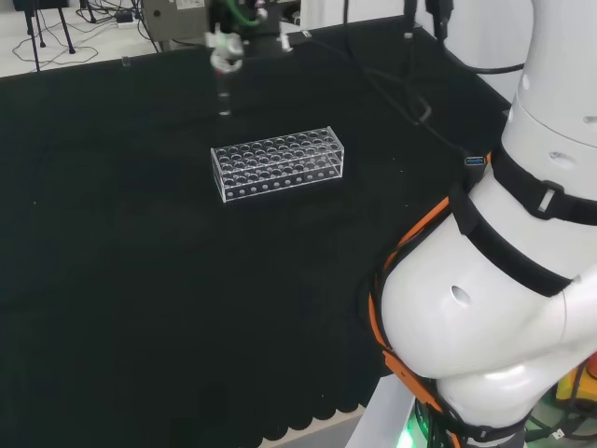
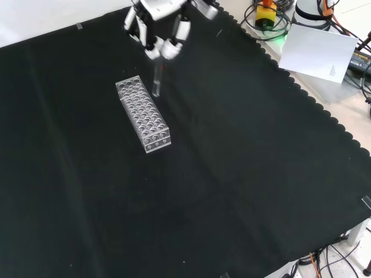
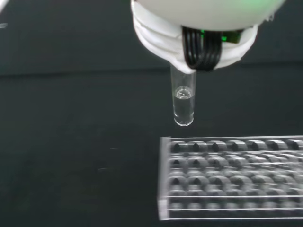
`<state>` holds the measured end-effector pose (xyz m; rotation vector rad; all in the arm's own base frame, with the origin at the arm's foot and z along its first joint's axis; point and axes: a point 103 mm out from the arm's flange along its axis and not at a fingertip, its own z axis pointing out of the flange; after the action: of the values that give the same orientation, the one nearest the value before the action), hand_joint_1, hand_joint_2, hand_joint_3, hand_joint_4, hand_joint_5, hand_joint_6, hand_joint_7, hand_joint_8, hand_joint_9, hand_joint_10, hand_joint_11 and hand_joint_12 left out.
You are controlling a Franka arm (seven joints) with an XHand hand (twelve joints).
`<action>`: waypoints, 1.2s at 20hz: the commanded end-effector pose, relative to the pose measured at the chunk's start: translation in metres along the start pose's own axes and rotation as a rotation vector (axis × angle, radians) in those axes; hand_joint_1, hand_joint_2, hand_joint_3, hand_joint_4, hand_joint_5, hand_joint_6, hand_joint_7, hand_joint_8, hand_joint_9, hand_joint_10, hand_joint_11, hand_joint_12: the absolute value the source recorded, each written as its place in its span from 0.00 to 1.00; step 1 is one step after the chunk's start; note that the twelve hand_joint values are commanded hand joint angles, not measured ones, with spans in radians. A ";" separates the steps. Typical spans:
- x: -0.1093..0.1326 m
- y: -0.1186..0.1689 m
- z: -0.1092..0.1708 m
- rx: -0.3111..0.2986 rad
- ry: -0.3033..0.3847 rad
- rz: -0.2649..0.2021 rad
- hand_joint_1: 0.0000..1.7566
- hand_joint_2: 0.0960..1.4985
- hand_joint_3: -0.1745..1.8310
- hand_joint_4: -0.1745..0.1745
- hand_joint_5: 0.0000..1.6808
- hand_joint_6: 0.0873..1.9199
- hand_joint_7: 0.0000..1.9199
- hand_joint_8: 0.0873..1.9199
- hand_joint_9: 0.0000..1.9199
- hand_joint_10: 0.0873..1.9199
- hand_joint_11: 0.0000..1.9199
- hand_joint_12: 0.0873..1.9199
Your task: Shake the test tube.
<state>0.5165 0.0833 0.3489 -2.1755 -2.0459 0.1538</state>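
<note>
I see the hand (image 2: 157, 30) at about 11 o'clock in the front view, with its fingers (image 2: 168, 46) curled down and pinched round the upper end of a clear test tube (image 2: 156, 81). The tube hangs close to upright below the fingers, clear of the black cloth (image 2: 243, 174) and outside the rack. In the wrist view I note the test tube's rounded bottom free in the air and a small amount of clear liquid (image 3: 182, 94) in the tube's lower part, with what may be a bubble at its surface; the glass is too transparent for me to say more.

The clear plastic test tube rack (image 2: 143, 115) lies flat on the cloth, its rows of holes showing no tubes that I can make out. In the front view the tube hangs just beside the rack's far end, toward 1 o'clock from it, not touching it. In the head view the hand sits at 12 o'clock with the tube hanging below it, and the rack (image 1: 278, 163) lies nearer the camera, apart from the tube. The arm's white links (image 1: 494, 308) stand at 4 o'clock.
</note>
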 end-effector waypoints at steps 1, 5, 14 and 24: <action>-0.070 0.002 0.003 0.017 -0.047 0.163 0.81 0.38 0.40 0.00 0.79 0.23 0.74 0.32 0.77 0.00 0.37 0.61; -0.081 0.002 0.000 0.012 -0.053 0.186 0.81 0.38 0.40 0.00 0.79 0.23 0.74 0.32 0.77 0.00 0.37 0.61; -0.048 0.005 0.003 0.019 -0.030 0.112 0.81 0.38 0.40 0.00 0.79 0.23 0.74 0.32 0.77 0.00 0.37 0.61; 0.012 0.007 0.006 0.028 -0.001 -0.022 0.81 0.38 0.40 0.00 0.79 0.23 0.74 0.32 0.77 0.00 0.37 0.61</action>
<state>0.5134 0.0785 0.3639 -2.2232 -2.0403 0.1691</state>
